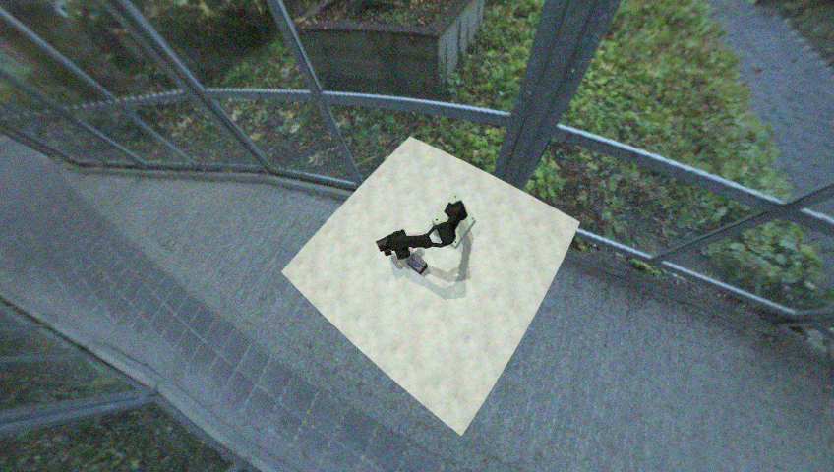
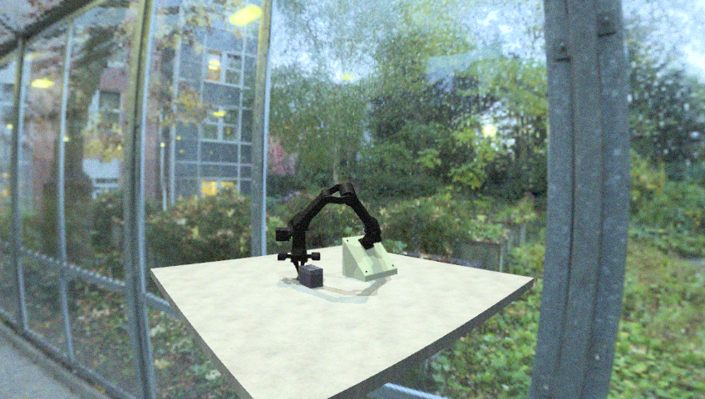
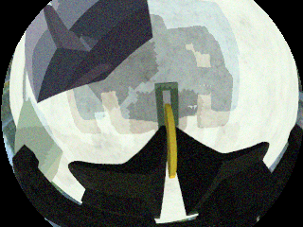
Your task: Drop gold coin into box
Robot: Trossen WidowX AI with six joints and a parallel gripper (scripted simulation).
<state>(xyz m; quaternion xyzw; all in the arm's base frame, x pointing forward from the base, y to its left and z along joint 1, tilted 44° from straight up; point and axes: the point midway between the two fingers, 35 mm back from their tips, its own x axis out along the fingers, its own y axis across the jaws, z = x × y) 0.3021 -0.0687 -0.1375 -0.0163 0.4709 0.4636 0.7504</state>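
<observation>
In the wrist view the thin gold coin [image 3: 169, 120] stands on its edge in the dark-green holder [image 3: 166, 89] on the table. My gripper [image 3: 167, 130] [image 1: 402, 254] [image 2: 297, 266] is down low over it, and its two black fingers are shut on the coin's near part. The closed grey box [image 3: 95, 32] [image 1: 417, 264] [image 2: 310, 275] stands close beside the gripper, to the upper left in the wrist view. Its slot does not show clearly. In the top and exterior views the coin and the holder are too small or hidden to make out.
The arm's pale green base mount [image 2: 368, 262] [image 1: 465, 224] stands behind the box on the cream table [image 1: 421, 362] [image 2: 321, 336]. The table's edges drop off on all sides, and glass walls and metal posts surround it.
</observation>
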